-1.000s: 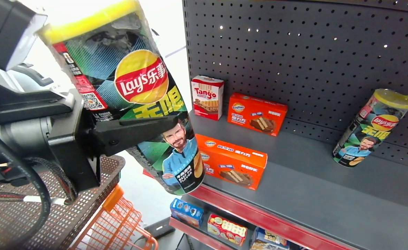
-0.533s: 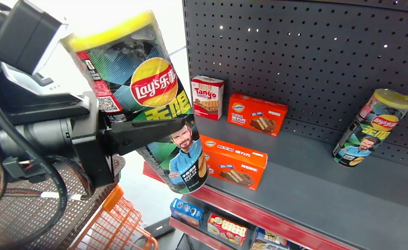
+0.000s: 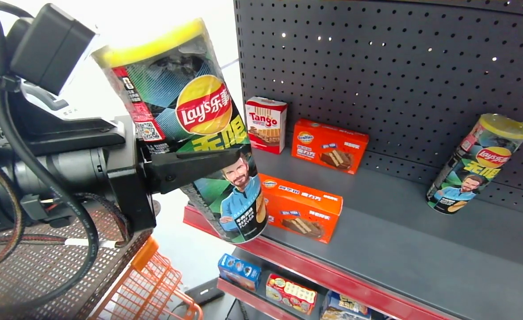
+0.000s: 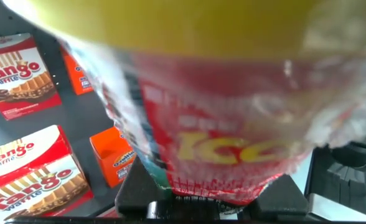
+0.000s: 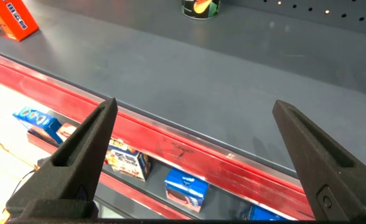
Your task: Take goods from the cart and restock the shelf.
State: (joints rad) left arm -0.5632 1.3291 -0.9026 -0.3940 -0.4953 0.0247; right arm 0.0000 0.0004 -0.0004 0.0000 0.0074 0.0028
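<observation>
Plainly, the left gripper (image 3: 208, 166) is clamped around the waist of the chip can (image 3: 190, 111), one black finger crossing the label and the other behind it. The can's long axis runs nearly upright, tilted so that the yellow lid leans back over the wrist while the base pokes forward past the fingertips. What the placing turns on is this: the shelf (image 3: 421, 231) lies ahead of the fingertips and just under the can's base, which hangs at the red front lip, close beside the front orange box (image 3: 299, 206); I cannot tell whether can and box touch. Further ahead of the hand stand the rear orange box (image 3: 329, 146) and a wafer box (image 3: 266, 124), and well beyond them a second chip can (image 3: 477, 164) against the pegboard. The cart (image 3: 146, 289) sits below the wrist. By my reckoning the left arm is the nearer one, already carrying the load. In the right wrist view the right gripper (image 5: 195, 106) has its jaws spread wide and empty above bare shelf floor, free ground that the left wrist view lacks. The left wrist view instead offers a further wafer box (image 4: 27, 177) near the hand, probably behind the can in the head view.
</observation>
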